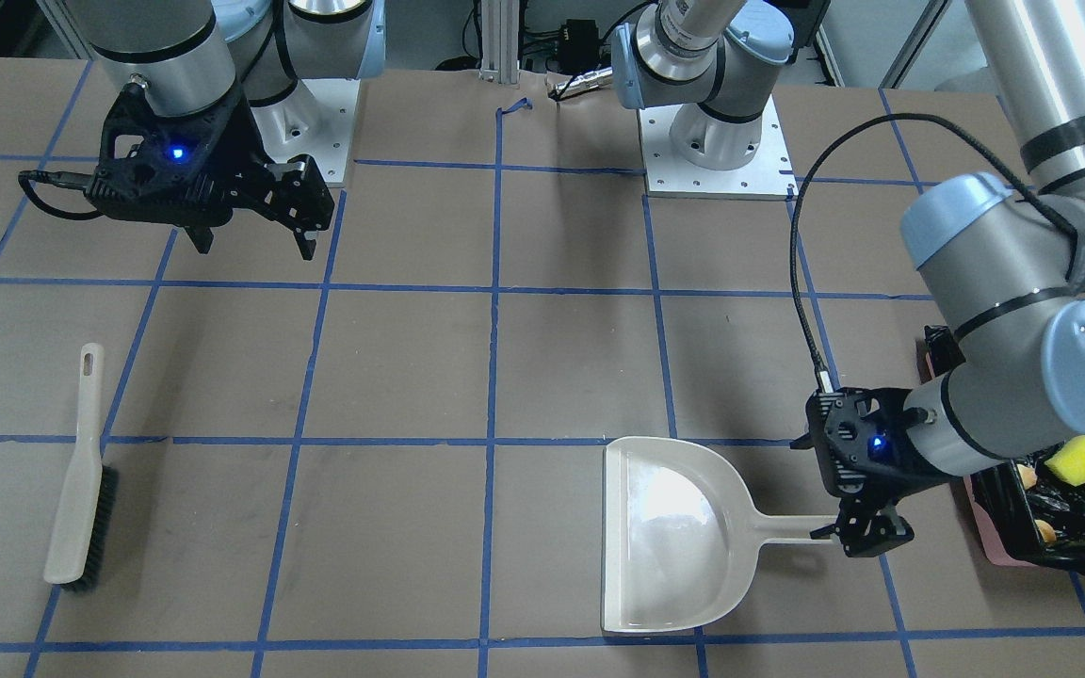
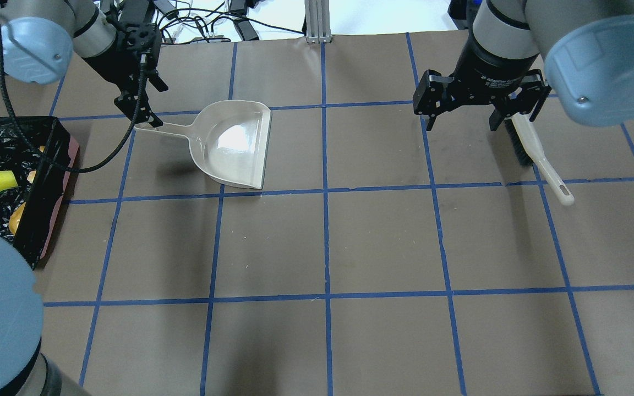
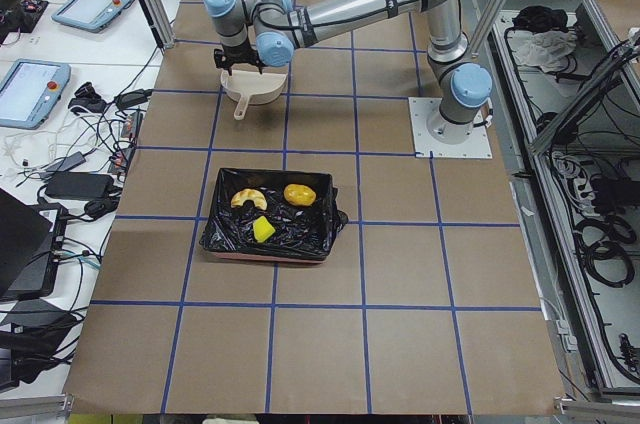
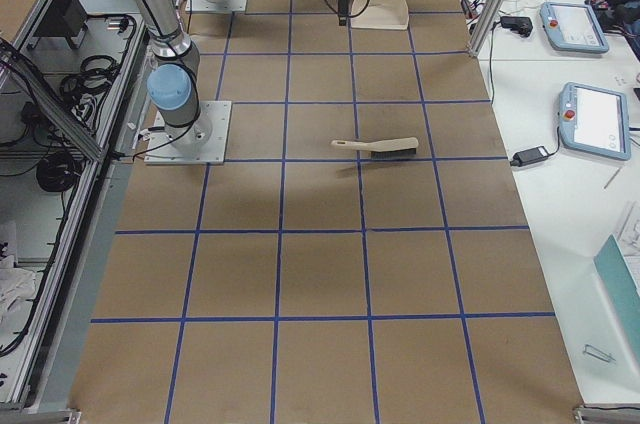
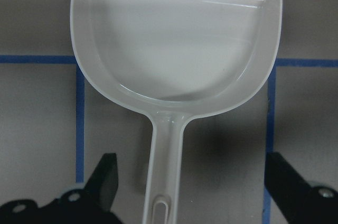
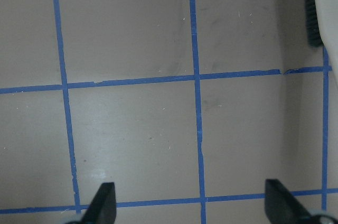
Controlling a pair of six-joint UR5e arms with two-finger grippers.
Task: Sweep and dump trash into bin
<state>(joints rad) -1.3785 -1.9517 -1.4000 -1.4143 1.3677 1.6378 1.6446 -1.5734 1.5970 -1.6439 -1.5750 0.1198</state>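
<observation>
**Trash [image 1: 1082, 461] in the bin [image 2: 58, 181]; both end effectors spread**

All three pieces lie inside the bin on its crinkled black liner. In the left side view the croissant [image 3: 247, 200] and the potato [image 3: 299, 194] sit side by side, and the wedge [image 3: 262, 231] lies apart from them, closer to that camera.

The bin stands on the counter [image 2: 383, 242] at the robot's far left. It is near the left end effector [image 2: 143, 113], on that effector's outer side, and it touches neither the effector nor the dustpan [image 2: 234, 146].

The left end effector is over the free end of the dustpan's handle [image 5: 163, 182]. Its fingers [image 5: 105, 179] are spread wide. The wrist view shows the handle running up between them, with bare counter on either side, so nothing is pinched. The dustpan lies flat. Its handle points toward the bin and its open lip is turned the other way, toward the middle of the counter.

The right end effector [image 2: 462, 118] is also spread, and it holds nothing. Its wrist view shows only taped counter between the fingers. It is well apart from the bin, across the counter on the robot's right.

The brush [image 2: 537, 154] lies on the counter to this effector's outer side, outside the span of its fingers. Only the bristle end shows, at the upper right corner of the wrist view. In the overhead view the head of the brush is partly hidden behind the effector, and the handle points back toward the robot.
</observation>
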